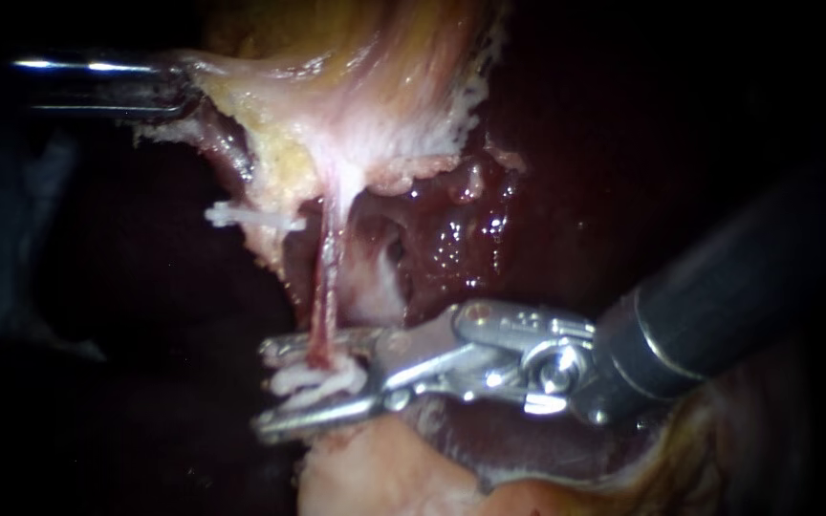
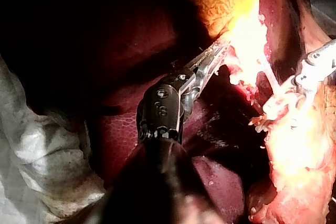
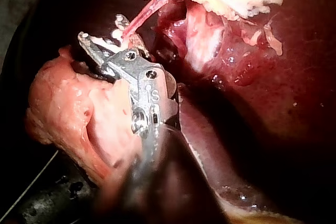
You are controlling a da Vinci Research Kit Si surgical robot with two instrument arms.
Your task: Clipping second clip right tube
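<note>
A thin reddish tube hangs from the pale yellow gallbladder tissue toward my right instrument. Its jaws stand apart on either side of the tube's lower end, and a white lumpy piece lies between them, resting nearer the lower jaw. A white clip sits across the tissue just left of the tube, higher up. My left instrument comes in at the upper left with its jaws closed on the gallbladder's edge, holding it taut. In the right wrist view the tube runs down between the parted jaws of my right instrument.
Dark wet liver fills the background right of the tube. A pale pink tissue mass lies directly under the right instrument's jaws. A whitish cloth lies beside the left instrument's shaft in the left wrist view.
</note>
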